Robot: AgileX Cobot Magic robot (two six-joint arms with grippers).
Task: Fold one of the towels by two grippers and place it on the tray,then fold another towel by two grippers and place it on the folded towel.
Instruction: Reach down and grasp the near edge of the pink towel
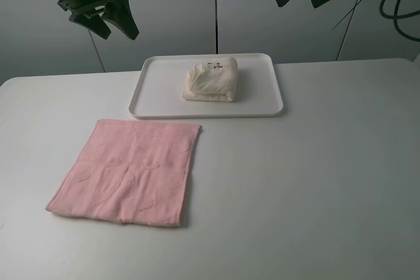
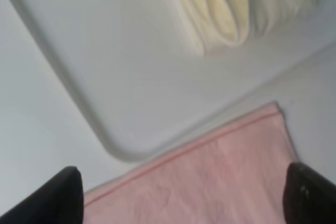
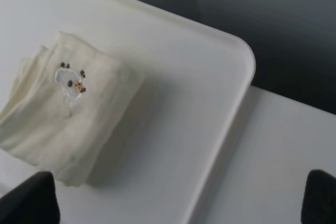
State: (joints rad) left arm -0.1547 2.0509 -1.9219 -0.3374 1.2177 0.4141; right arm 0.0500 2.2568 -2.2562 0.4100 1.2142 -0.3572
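On the white table (image 1: 315, 175), seen from the high camera, a white tray (image 1: 157, 93) is set toward the far edge, and a folded cream towel (image 1: 211, 80) is laid inside it, near its middle. A pink towel (image 1: 128, 172) is spread flat on the table just in front of the tray's near left corner, unfolded and slightly askew. The left gripper (image 1: 118, 31) is held high above the table, behind and to the left of the tray; its fingers are seen spread apart, with nothing between them. The right gripper (image 1: 300, 1) is held high behind the tray's right end, likewise parted and empty.

In the left wrist view, the two dark fingers (image 2: 58, 198) are seen wide apart at the frame's edge. Between them, well below, a corner of the pink towel (image 2: 210, 182) is shown lying just beside the rounded corner of the tray (image 2: 105, 77), with the layered edge of the cream towel (image 2: 220, 9) farther on, blurred.

In the right wrist view, the fingers (image 3: 29, 200) are again seen apart. The cream towel (image 3: 68, 114) is shown resting in the tray (image 3: 210, 77), a small embroidered figure on its top face, and bare table (image 3: 283, 145) is seen beyond the rim.
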